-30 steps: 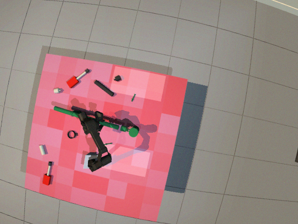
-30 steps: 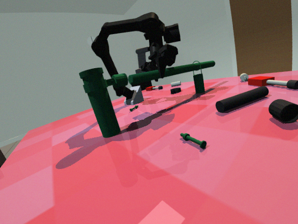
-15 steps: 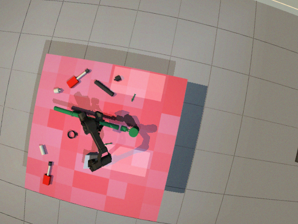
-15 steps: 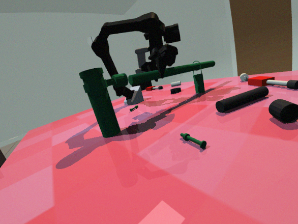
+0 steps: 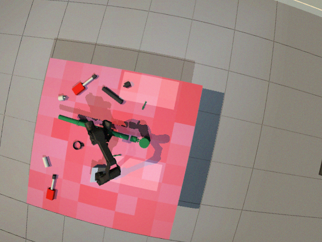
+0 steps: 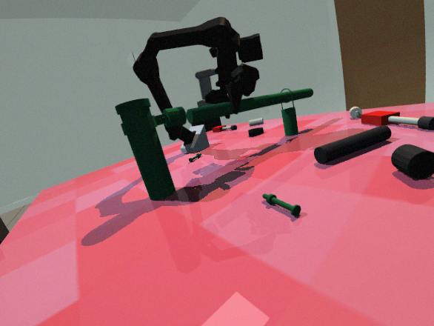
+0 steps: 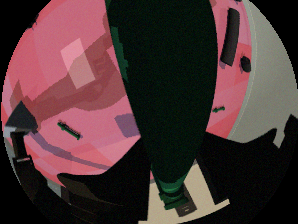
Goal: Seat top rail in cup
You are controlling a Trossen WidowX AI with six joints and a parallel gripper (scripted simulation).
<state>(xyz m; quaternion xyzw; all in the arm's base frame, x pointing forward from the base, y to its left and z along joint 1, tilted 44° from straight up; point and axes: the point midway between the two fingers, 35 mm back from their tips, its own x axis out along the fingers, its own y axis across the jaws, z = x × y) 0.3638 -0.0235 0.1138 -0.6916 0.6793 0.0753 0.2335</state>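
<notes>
The green rail (image 5: 68, 120) (image 6: 266, 99) (image 7: 172, 75) is nearly level above the table, passing through the wire loop (image 6: 286, 90) on the short post (image 6: 289, 123). My gripper (image 6: 235, 107) (image 7: 167, 134) is shut on the rail between the loop and the cut end. The rail-end cup (image 5: 133, 138) (image 6: 175, 116) (image 7: 172, 201) hangs on the band near the cap of the big post (image 5: 144, 142) (image 6: 152, 163). The cut end faces the cup mouth, outside it, with a small gap. In the wrist view the rail hides most of the middle.
A green bolt (image 5: 144, 105) (image 6: 283, 204) (image 7: 219, 109) lies beyond the rail, another (image 5: 117, 155) (image 6: 195, 158) (image 7: 69, 130) near the arm's base. A black bar (image 5: 112, 95) (image 6: 353, 145) (image 7: 230, 37), a black ring (image 5: 74, 146) and red-headed tools (image 5: 78, 88) (image 5: 50, 193) also lie on the table.
</notes>
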